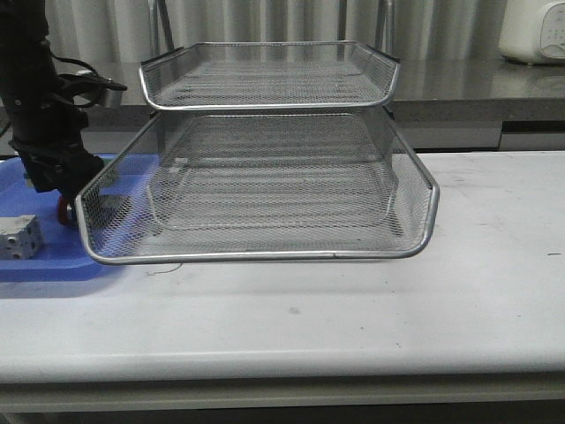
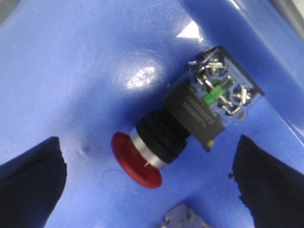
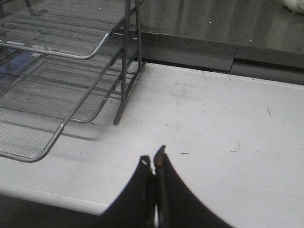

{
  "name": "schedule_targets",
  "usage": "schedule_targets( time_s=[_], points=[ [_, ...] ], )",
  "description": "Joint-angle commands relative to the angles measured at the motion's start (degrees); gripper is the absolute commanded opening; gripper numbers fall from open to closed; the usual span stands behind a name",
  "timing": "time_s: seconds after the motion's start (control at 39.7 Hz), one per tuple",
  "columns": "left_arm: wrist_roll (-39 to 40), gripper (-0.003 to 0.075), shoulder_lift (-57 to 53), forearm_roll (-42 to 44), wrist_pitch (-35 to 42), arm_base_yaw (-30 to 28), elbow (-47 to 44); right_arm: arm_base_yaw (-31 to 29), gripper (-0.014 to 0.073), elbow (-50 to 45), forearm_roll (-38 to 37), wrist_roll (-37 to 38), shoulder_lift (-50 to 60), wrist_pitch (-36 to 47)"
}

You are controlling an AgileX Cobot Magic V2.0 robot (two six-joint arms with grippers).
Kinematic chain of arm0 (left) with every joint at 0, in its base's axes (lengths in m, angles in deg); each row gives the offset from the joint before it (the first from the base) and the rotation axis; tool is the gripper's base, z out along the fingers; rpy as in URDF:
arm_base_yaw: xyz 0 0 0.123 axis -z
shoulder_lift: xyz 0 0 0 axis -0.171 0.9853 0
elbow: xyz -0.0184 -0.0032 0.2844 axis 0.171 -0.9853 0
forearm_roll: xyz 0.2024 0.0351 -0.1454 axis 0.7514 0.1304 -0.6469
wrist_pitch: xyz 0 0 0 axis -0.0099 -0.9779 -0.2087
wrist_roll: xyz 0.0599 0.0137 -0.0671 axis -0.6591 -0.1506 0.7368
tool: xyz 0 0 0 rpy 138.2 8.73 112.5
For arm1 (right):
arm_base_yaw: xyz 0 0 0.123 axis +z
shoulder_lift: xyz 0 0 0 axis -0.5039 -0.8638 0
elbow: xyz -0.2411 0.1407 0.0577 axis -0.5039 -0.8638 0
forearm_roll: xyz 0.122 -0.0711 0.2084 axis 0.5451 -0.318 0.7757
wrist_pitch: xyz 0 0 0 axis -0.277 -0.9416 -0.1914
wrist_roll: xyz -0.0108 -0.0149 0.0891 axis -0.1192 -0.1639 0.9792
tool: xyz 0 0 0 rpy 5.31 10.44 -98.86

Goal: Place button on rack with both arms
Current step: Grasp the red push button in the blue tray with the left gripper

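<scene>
One button, a red mushroom-cap push switch, lies on its side in the blue plastic tray at the table's left, between the wide-open fingers of the left gripper, which grips nothing. Nothing has been lifted yet, so the pickup, the handover and the placing on the wire-mesh rack all remain. Lettering on its black body is too blurred to read. Well to the right, the right gripper hangs closed and empty over bare table.
</scene>
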Motion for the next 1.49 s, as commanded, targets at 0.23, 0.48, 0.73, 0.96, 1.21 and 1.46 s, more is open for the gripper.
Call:
schedule_targets(
  time_s=[0.23,0.48,0.73,0.96,1.21,1.46],
  points=[
    [-1.55,0.0673,-1.26,-1.44,6.16,0.8,1.89,0.13,-0.0111,1.34,0.04,-0.1,-0.61,4.62],
    [-4.59,0.0673,-0.57,-2.98,7.87,2.24,1.89,0.13,-0.0111,1.34,0.04,-0.1,-0.61,4.62],
    [-6.35,0.0672,0.76,-3.51,7.87,2.44,1.89,0.13,-0.0111,1.34,0.04,-0.1,-0.61,4.62],
    [-7.17,0.0577,0.76,-3.77,7.87,2.44,1.89,0.13,-0.0111,1.34,0.04,-0.1,-0.61,4.62],
    [-7.28,0.0322,0.76,-3.77,7.87,2.44,1.89,0.13,-0.0111,1.34,0.04,-0.1,-0.61,4.62],
    [-7.28,0.0178,0.76,-3.77,7.87,2.33,1.89,0.13,-0.0111,1.34,0.04,-0.1,-0.61,4.62]
  ],
)
